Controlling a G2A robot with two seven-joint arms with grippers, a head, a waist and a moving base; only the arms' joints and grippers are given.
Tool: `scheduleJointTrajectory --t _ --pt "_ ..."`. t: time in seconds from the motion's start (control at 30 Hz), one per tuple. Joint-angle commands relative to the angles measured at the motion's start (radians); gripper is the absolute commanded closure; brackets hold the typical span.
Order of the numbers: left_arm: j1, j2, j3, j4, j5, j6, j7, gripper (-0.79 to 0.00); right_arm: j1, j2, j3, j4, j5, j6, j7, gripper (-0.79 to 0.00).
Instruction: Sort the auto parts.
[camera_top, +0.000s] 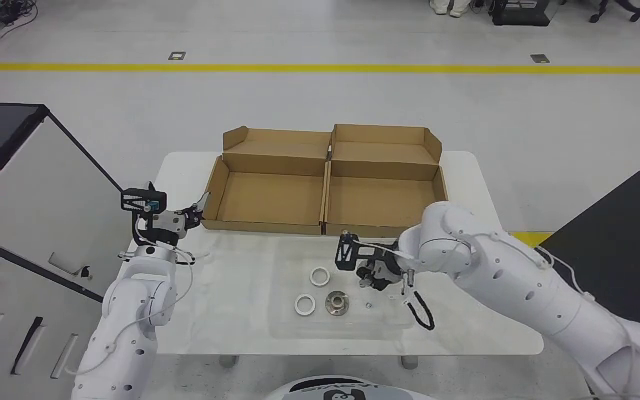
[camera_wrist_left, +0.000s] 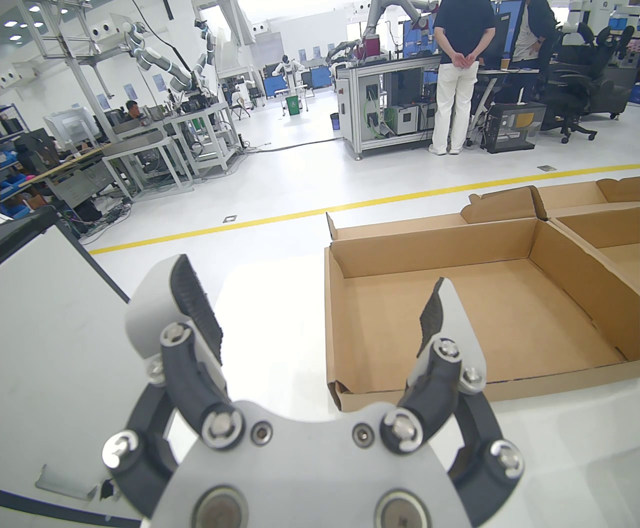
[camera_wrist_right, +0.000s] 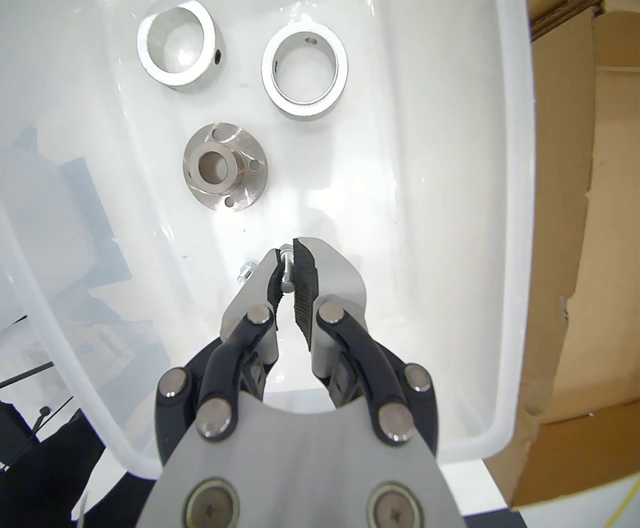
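Pinching a small bolt (camera_wrist_right: 286, 272) lengthwise with the right tool (camera_wrist_right: 287, 252) inside the clear tray (camera_wrist_right: 520, 200), lower middle of the frame, with the right box (camera_top: 385, 205) just above and nearest, and the left tool (camera_wrist_left: 310, 277) spread wide beside the left box (camera_top: 268, 198).

White table (camera_top: 215, 310), cardboard box (camera_top: 268, 197), second cardboard box (camera_top: 385, 205), clear bin (camera_wrist_right: 440, 175)

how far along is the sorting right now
Nothing sorted yet: both cardboard boxes look empty. In hand: the right claw is shut on a bolt in the tray. Remaining there: two rings, a flange and a small fastener. The left claw is open.
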Motion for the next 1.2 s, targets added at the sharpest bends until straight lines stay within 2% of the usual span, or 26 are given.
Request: scheduleJointTrajectory --t 0.0,0.47,0.73,0.93,1.17 --pt "0.0 0.0 0.0 0.0 0.0 0.0 0.0 -0.785 -0.006 0.007 0.023 -0.007 0.019 -0.001 -0.003 0.0" --pt "0.0 0.0 0.0 0.0 0.0 0.0 0.0 -0.785 -0.134 0.087 0.284 -0.077 0.253 -0.07 -0.06 0.0" --pt "0.0 0.0 0.0 0.0 0.0 0.0 0.0 -0.785 -0.23 0.132 0.465 -0.099 0.477 -0.183 -0.092 0.0" --pt "0.0 0.0 0.0 0.0 0.0 0.0 0.0 -0.785 -0.278 0.151 0.535 -0.116 0.619 -0.233 -0.11 0.0" --pt "0.0 0.0 0.0 0.0 0.0 0.0 0.0 -0.785 -0.281 0.172 0.545 -0.132 0.769 -0.274 -0.151 0.0"
